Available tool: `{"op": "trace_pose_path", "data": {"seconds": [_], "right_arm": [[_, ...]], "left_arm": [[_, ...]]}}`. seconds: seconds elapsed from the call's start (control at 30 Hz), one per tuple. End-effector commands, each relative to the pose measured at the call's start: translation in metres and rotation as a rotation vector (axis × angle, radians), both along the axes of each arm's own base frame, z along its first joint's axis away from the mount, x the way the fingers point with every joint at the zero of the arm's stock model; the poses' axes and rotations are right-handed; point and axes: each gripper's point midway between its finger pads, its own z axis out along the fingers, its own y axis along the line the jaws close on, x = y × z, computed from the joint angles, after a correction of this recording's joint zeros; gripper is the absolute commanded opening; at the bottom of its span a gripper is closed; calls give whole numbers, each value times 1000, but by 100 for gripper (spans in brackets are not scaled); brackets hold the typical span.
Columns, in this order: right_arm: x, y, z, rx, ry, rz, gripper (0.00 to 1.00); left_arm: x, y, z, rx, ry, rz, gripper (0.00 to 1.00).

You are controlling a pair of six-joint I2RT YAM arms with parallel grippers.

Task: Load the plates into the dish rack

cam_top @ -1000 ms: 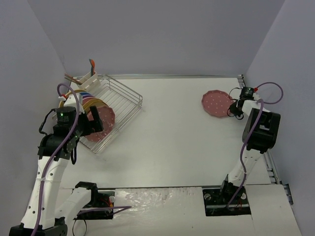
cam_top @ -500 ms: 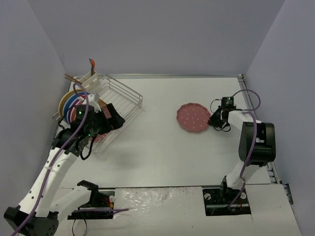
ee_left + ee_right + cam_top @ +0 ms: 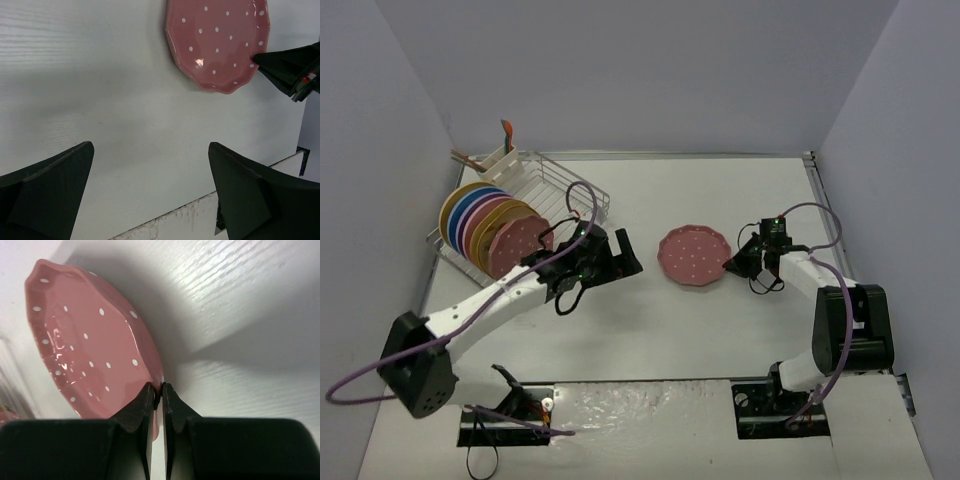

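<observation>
right gripper (image 3: 156, 388) pinched shut on the rim of the dark-pink dotted plate (image 3: 694, 256), mid-table. left gripper (image 3: 150, 152) gapes empty just left of it. the dish rack (image 3: 582, 192) behind holds the other plates (image 3: 490, 226). since earlier, the plate has moved leftward and the left arm has swung out from the rack.

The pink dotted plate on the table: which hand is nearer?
Right. The right hand pinches the rim of the pink dotted plate; the left hand hangs open, apart from it.

White table (image 3: 650, 330); dish rack (image 3: 560, 186) stands far-left; dotted pink plate (image 3: 692, 256) near its middle.
</observation>
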Motion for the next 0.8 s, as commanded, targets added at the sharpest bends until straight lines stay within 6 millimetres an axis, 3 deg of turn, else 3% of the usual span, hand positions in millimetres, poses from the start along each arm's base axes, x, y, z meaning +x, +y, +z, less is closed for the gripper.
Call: {"op": "trace_pose_path", "data": {"seconds": [0.0,0.17,0.47,0.77], "right_arm": [[21,24,60,181,-163,-55,0],[18,36,68,260,-144,-73,0],[6,48,73,339,-120,-77,0],[-7,53,69,383,-97,-77,0]], "left_arm": [[25,-45,9,-138,-11,26,97],[34,-69,-9,-179,48,28,97],[60,-106,-23,-292,102,71,97],[81,-124,-41,-336,151,153,97]]}}
